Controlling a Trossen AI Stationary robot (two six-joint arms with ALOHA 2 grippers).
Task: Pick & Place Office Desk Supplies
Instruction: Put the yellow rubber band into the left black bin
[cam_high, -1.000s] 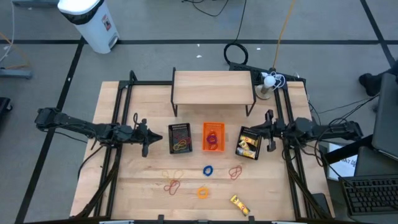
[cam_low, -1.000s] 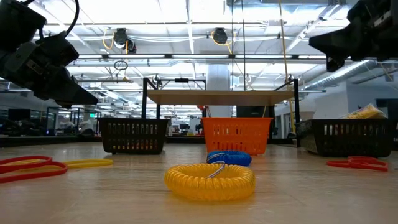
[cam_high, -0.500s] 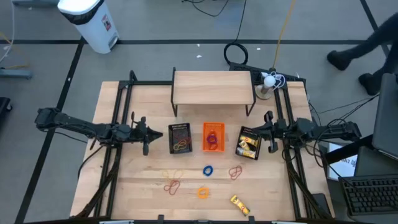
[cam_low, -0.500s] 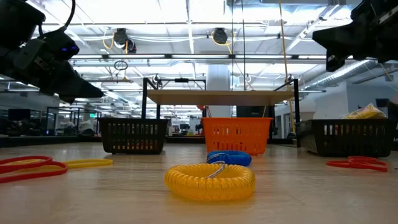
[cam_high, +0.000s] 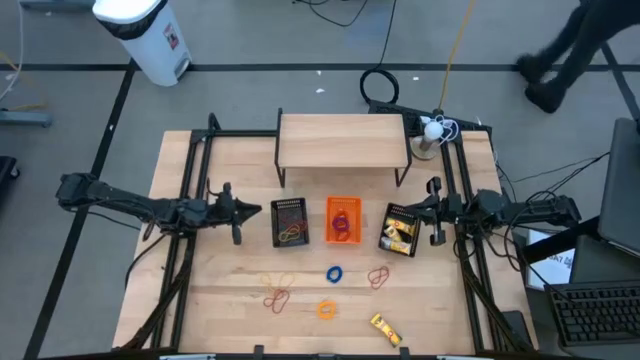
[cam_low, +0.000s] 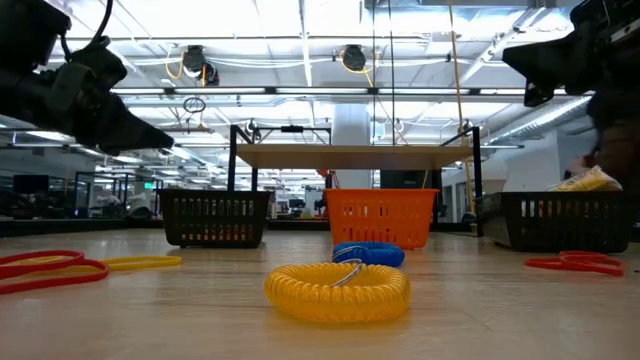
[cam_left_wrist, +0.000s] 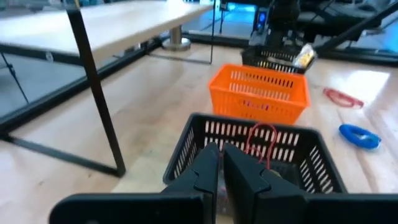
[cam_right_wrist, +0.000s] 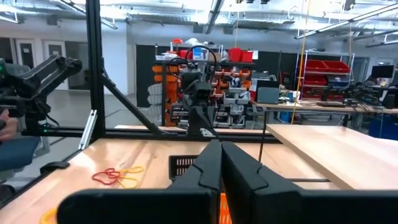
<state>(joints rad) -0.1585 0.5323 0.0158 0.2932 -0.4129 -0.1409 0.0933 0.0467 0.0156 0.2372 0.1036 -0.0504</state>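
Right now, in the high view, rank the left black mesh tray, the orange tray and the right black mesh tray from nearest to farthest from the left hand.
1. Left black mesh tray, just beside the left hand.
2. Orange tray, in the middle of the row.
3. Right black mesh tray, at the far end by the right hand.

Three trays (cam_high: 343, 221) stand in a row mid-frame in the high view, narrow gaps between them – the raised wooden shelf (cam_high: 343, 141) closes off the space behind. The lower part of the table (cam_high: 225, 320) lies open – only scattered rubber bands (cam_high: 278, 297), coils and a yellow snack bar there.
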